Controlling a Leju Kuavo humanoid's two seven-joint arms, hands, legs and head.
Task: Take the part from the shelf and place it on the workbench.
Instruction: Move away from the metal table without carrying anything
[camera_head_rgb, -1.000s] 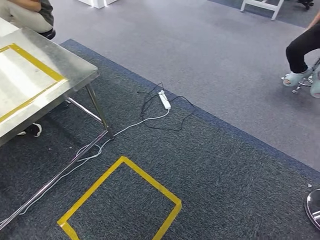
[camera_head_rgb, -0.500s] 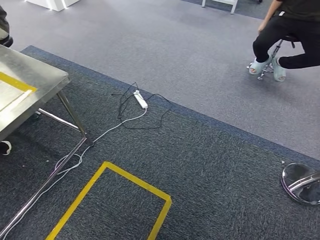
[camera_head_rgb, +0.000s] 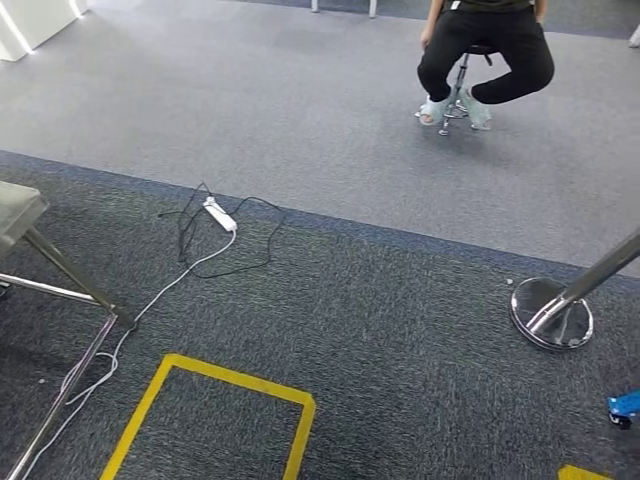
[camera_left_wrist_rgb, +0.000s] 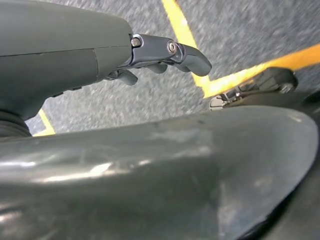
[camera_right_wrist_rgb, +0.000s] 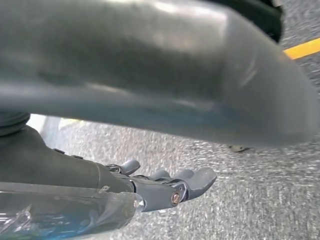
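Left wrist view gives you the left hand (camera_left_wrist_rgb: 166, 52) hanging over dark grey carpet (camera_left_wrist_rgb: 124, 100), fingers (camera_left_wrist_rgb: 188, 55) stretched out and slightly parted, holding nothing; yellow tape (camera_left_wrist_rgb: 226, 80) lies on the carpet just past the fingertips. In the right wrist view your right hand (camera_right_wrist_rgb: 170, 187) hangs the same way, fingers (camera_right_wrist_rgb: 200, 177) extended and empty, with the carpet beneath it and a strip of yellow tape (camera_right_wrist_rgb: 302, 48) well beyond.

From the head view, nearest to you a yellow taped rectangle (camera_head_rgb: 226, 385) sits on the carpet. Off to your left-hand side a corner of the steel table (camera_head_rgb: 15, 205) and its legs (camera_head_rgb: 72, 280) stand, with white cables (camera_head_rgb: 151, 295) running to a power strip (camera_head_rgb: 220, 214). Toward your right-hand side a chrome post base (camera_head_rgb: 551, 312) rests on the carpet. Farthest out, a person (camera_head_rgb: 487, 50) sits on a stool on the lighter floor. You cannot tell where the part is.
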